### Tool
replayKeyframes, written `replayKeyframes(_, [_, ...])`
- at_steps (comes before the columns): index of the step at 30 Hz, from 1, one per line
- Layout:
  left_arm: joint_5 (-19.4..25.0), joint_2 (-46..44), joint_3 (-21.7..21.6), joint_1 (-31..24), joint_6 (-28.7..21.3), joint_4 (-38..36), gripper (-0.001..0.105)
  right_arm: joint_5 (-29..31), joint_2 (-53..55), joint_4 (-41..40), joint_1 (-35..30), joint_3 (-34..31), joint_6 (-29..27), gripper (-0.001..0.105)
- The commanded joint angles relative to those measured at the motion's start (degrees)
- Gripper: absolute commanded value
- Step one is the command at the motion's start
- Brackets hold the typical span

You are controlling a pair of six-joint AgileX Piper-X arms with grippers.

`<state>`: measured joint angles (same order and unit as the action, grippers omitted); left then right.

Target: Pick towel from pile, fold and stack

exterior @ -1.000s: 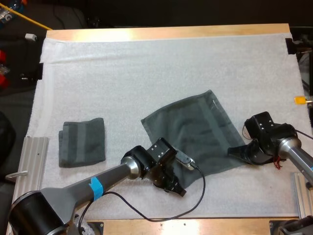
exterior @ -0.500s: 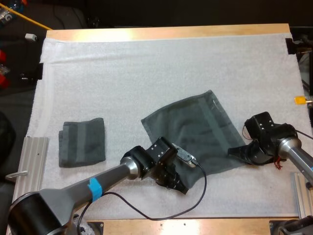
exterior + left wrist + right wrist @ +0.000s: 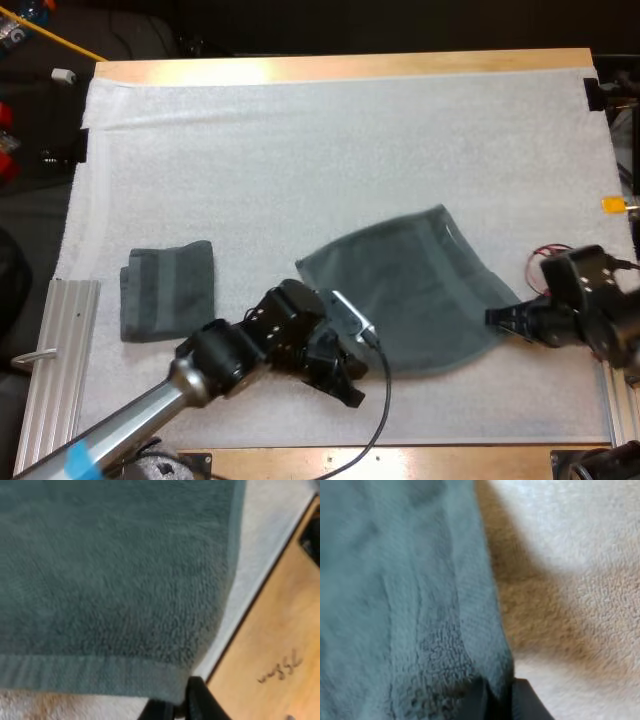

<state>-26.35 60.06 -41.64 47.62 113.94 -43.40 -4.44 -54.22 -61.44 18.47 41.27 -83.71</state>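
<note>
1. The spread towel (image 3: pixel 420 290) is dark grey-green and opened out in one layer. It spans the gap between the two end effectors. One near corner is pinched in the left end effector (image 3: pixel 350 388) and the other in the right end effector (image 3: pixel 500 320). Its near edge curves between them.
2. The folded towel (image 3: pixel 168 290) is the same colour, a compact rectangle lying flat. It sits left of the left end effector, close by that arm's wrist.

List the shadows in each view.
High view: even light, only a thin dark shadow on the mat under the towel, along its near edge. Left wrist view: a warm-tinted shadow on the mat below the towel's hem. Right wrist view: a broad brownish shadow on the mat beside the towel's edge.
</note>
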Motion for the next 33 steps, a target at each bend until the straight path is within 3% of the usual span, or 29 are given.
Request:
replayKeyframes(1, [-0.5, -1.8, -1.1, 0.2, 0.4, -1.9, 0.0, -1.6, 3.1, -1.5, -0.2, 1.3, 1.3, 0.0])
replayKeyframes(9, [-0.5, -7.6, -6.9, 0.2, 0.4, -7.8, 0.0, -4.2, 12.3, -5.3, 4.6, 8.9, 6.9, 0.0])
replayKeyframes(18, [0.1, -10.7, -13.7, 0.2, 0.1, -13.4, 0.0, 2.7, 12.6, -12.6, 18.2, 17.0, 15.9, 0.0])
replayKeyframes(24, [5.7, -12.2, -14.0, 0.2, -1.1, -17.4, 0.0, 11.9, 12.6, -17.2, 26.2, 21.0, 21.7, 0.0])
replayKeyframes(28, [12.8, -11.4, -14.0, 0.2, -2.2, -16.9, 0.0, 12.4, 11.0, -17.1, 27.2, 21.0, 22.2, 0.0])
replayKeyframes(33, [14.3, -6.4, -14.0, -2.8, -5.0, -13.3, 0.0, 18.5, 4.3, -13.2, 27.1, 21.0, 21.8, 0.0])
